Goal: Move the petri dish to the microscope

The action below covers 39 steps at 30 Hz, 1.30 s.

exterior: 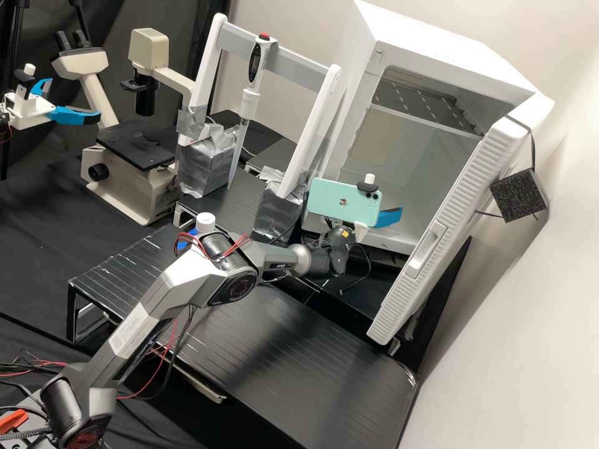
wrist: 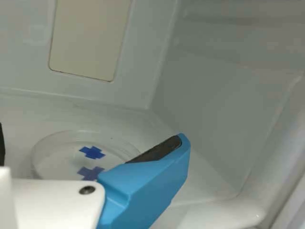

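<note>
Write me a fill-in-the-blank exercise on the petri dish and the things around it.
1. The cabinet that holds the petri dish is coloured ____.
2. Two crosses showing at the dish are coloured ____.
3. The cabinet's door stands ____.
4. The button atop the pipette is coloured ____.

Missing words: white; blue; open; red.

Bright wall (exterior: 530, 324), dimmer cabinet interior (exterior: 415, 159), soft sheen on black platform (exterior: 249, 324)

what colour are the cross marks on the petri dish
Dark blue: the cross marks on the clear petri dish show best in the wrist view.
</note>
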Each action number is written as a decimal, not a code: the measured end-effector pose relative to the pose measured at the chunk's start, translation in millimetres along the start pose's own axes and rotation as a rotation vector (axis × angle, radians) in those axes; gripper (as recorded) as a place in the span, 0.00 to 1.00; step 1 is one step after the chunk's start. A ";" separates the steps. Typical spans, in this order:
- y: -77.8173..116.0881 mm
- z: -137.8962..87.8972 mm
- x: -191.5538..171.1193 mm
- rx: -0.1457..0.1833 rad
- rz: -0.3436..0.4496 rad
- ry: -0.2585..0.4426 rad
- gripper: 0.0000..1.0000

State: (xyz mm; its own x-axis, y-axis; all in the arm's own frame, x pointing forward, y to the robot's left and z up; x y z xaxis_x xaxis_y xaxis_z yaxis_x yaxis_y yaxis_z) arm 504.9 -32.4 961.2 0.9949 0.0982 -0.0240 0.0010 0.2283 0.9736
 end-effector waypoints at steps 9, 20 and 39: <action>-3.8 4.4 -2.4 -0.016 -0.022 -0.009 1.00; -3.5 6.6 -3.6 -0.038 -0.034 -0.010 1.00; -1.8 11.4 -6.0 -0.042 -0.038 -0.020 1.00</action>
State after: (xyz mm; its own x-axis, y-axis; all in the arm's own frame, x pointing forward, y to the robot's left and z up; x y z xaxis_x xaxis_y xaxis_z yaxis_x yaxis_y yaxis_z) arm 500.1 -44.5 962.2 0.9960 0.0698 -0.0559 0.0349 0.2722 0.9616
